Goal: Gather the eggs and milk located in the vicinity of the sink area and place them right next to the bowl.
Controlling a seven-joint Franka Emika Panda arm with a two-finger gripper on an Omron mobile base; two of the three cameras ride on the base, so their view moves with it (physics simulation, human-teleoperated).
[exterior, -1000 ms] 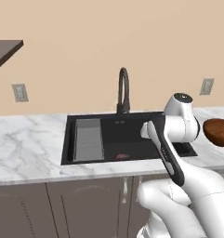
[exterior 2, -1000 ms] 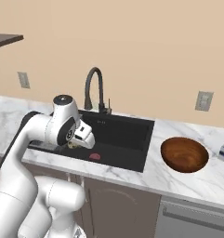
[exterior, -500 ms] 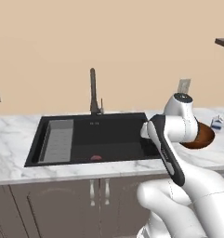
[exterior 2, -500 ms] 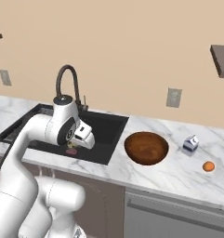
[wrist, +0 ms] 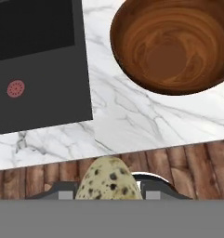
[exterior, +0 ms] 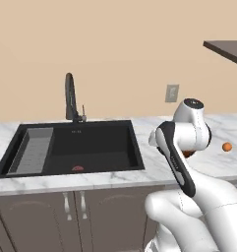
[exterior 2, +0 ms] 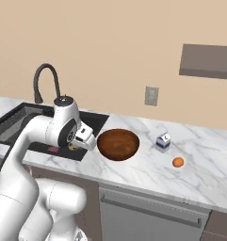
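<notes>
Change: both base views have slid right along the counter since the earlier frames, so the camera moved with the base; the sink now sits further left in each, and the orange egg has come into the right base view. The speckled egg stays pinched in the gripper as before.
Gripper: gripper [wrist: 109, 188] closed narrow on the speckled egg [wrist: 108, 182], which sits between the fingertips at the bottom of the hand view; in the right base view the gripper [exterior 2: 76, 145] hangs over the sink's near right corner, just left of the bowl.
Speckled egg: pale greenish with dark spots, held clear of the counter, over the counter's front edge in the hand view, with wood floor planks behind it.
Bowl: dark reddish-brown wooden bowl [exterior 2: 117, 143] upright on the marble counter [exterior 2: 148, 169], just right of the sink; the hand view shows its hollow inside [wrist: 174, 46].
Milk: small white carton with blue markings [exterior 2: 163, 141], upright on the counter, near the bowl's right side but apart from it.
Orange egg: plain orange-brown egg [exterior 2: 178, 162] lying on the counter, right of the bowl and in front of the milk, touching neither; in the left base view it lies right of the arm [exterior: 227, 146].
Sink: black recessed basin [exterior: 71, 147] with a tall gooseneck faucet [exterior: 70, 96] behind it; a small flat red thing [exterior: 77, 168] lies on its floor near the front.
Wall: an outlet plate [exterior 2: 151, 96] sits above the counter behind the bowl.
</notes>
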